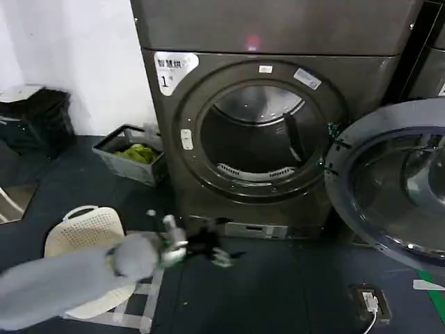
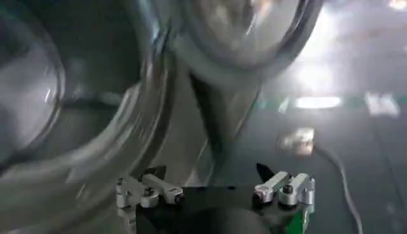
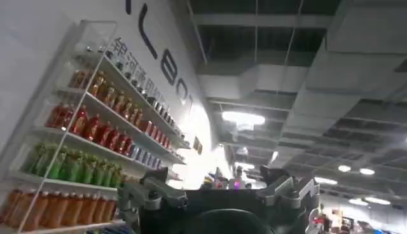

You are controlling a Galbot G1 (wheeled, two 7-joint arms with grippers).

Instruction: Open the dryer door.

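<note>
Head view, L to R: black bin point(image 1: 38, 118) against the white wall, grey crate point(image 1: 128, 154) w/ green stuff inside, white perforated plastic basket point(image 1: 87, 240) on the dark floor. Left arm, grey-sleeved, reached in; left gripper point(image 1: 208, 252) sat well above the floor in front of the machine. Dark grey dryer point(image 1: 278, 139) w/ white "1" sticker had its round drum mouth exposed, metal drum ribbed inside. The dryer door point(image 1: 389, 184), wide shiny chrome rim w/ dark glass centre, was swung fully open to the R, hinged at the opening's R edge. Small box w/ white cable point(image 1: 368, 303) lay on the floor below it.

Left wrist view: left gripper's fingers point(image 2: 152, 191) were spread apart, nothing between them; chrome rim blurred beyond.

Right wrist view: right gripper point(image 3: 222, 194) pointed up at ceiling lights, its fingers parted, holding nothing; shelves of bottled drinks point(image 3: 82, 140) alongside.
</note>
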